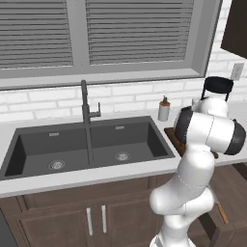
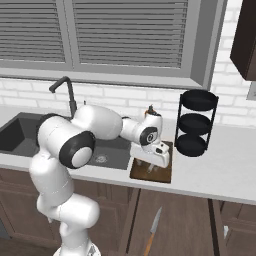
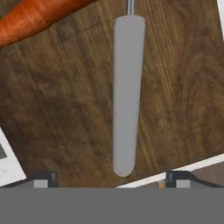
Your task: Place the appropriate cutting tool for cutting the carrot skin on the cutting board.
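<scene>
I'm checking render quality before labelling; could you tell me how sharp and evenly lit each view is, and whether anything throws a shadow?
Hand view: sharp, wood grain of the cutting board clear, grey cutting tool flat-shaded, no visible shadow. Left base view: soft, even light, no glare. Right base view: slightly blurred; gripper small over the board, fingers hard to resolve.

A home kitchen: double sink (image 1: 87,144) with faucet (image 1: 86,102), brick backsplash (image 1: 120,96), wooden cabinets (image 1: 72,217).
</scene>
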### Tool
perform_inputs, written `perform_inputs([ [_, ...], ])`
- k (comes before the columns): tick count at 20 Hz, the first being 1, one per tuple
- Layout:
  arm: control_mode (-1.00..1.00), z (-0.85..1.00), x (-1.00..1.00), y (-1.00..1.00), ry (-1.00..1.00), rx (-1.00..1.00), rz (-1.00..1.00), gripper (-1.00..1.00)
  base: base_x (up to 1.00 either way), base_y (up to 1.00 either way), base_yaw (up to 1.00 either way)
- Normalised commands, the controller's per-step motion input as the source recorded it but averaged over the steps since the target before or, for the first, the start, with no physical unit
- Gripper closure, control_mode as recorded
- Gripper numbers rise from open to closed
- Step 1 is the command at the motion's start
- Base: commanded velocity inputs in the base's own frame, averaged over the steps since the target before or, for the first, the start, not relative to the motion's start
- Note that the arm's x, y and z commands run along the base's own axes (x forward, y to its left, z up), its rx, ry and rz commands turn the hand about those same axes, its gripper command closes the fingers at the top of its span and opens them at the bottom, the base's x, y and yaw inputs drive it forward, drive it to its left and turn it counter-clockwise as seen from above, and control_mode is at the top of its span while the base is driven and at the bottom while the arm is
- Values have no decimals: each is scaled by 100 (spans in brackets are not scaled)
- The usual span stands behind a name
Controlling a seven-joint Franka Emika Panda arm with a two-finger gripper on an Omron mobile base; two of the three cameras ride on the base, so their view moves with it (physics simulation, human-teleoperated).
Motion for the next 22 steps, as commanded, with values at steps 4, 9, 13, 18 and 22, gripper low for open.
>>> perform_inputs([
  [4,-100,45,-42,5,0,0,2,-100,0,0,0],
  [9,-100,49,-32,1,-2,0,2,-100,0,0,0],
  [13,-100,52,-48,0,0,0,0,-100,0,0,0],
  [18,-100,57,-55,0,-3,0,0,-100,0,0,0],
  [22,-100,63,-54,3,-1,-5,0,-100,0,0,0],
])
